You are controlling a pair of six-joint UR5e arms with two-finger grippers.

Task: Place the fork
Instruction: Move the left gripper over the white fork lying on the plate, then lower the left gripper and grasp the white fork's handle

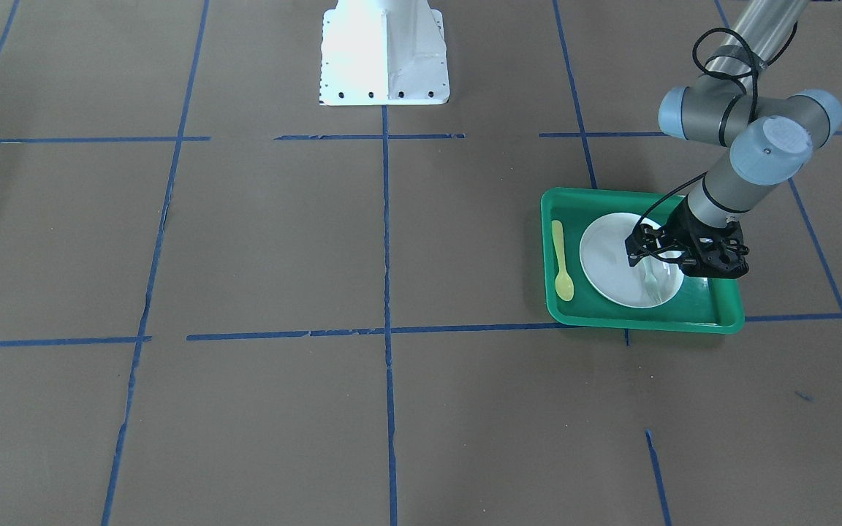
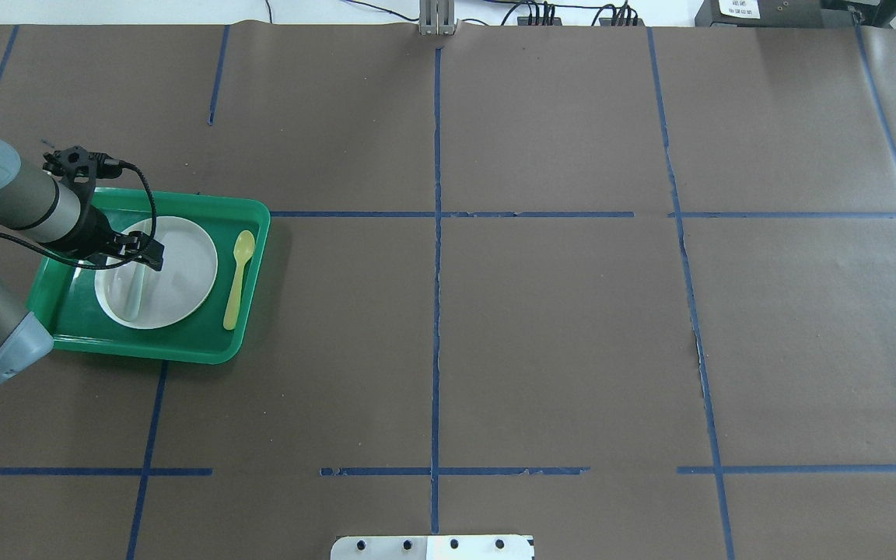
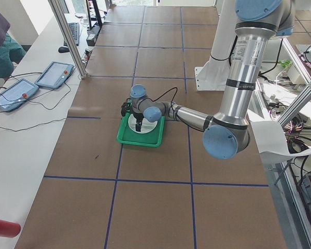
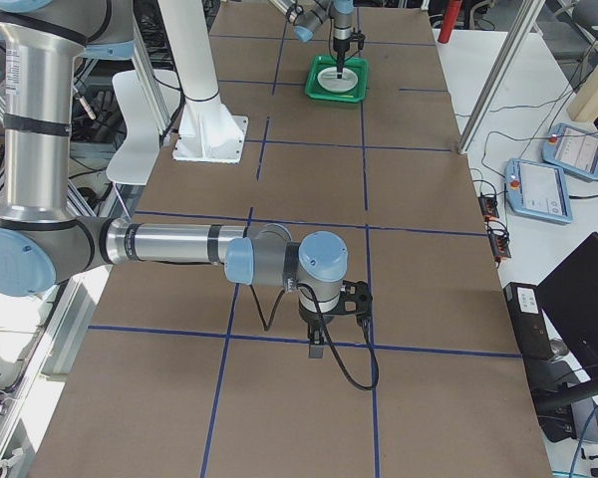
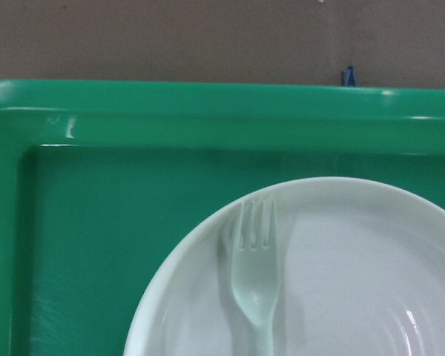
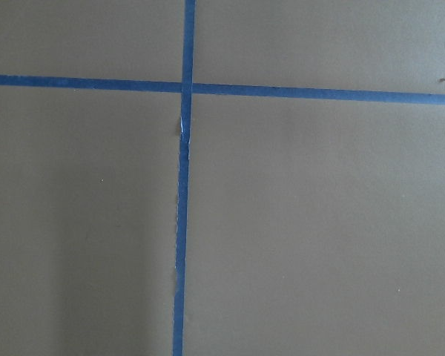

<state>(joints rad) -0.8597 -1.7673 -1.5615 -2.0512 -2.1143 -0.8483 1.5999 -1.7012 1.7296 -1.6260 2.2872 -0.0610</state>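
**Place setting under the left arm.** The fork (image 5: pixel 256 274) lies flat on the white plate (image 5: pixel 371 252), tines toward the rim of the green tray (image 5: pixel 208 111). Whether this place, beside the yellow spoon (image 1: pixel 560 256), is its intended resting spot or where it is to be picked up cannot be told. The left pincer (image 1: pixel 646 252) hangs over the fork's handle; whether it grips cannot be told. The right pincer (image 4: pixel 319 349), well apart, is empty. The surface (image 1: pixel 245 241) is brown paper gridded with blue tape, and tablets (image 3: pixel 54 74) lie on a side bench.
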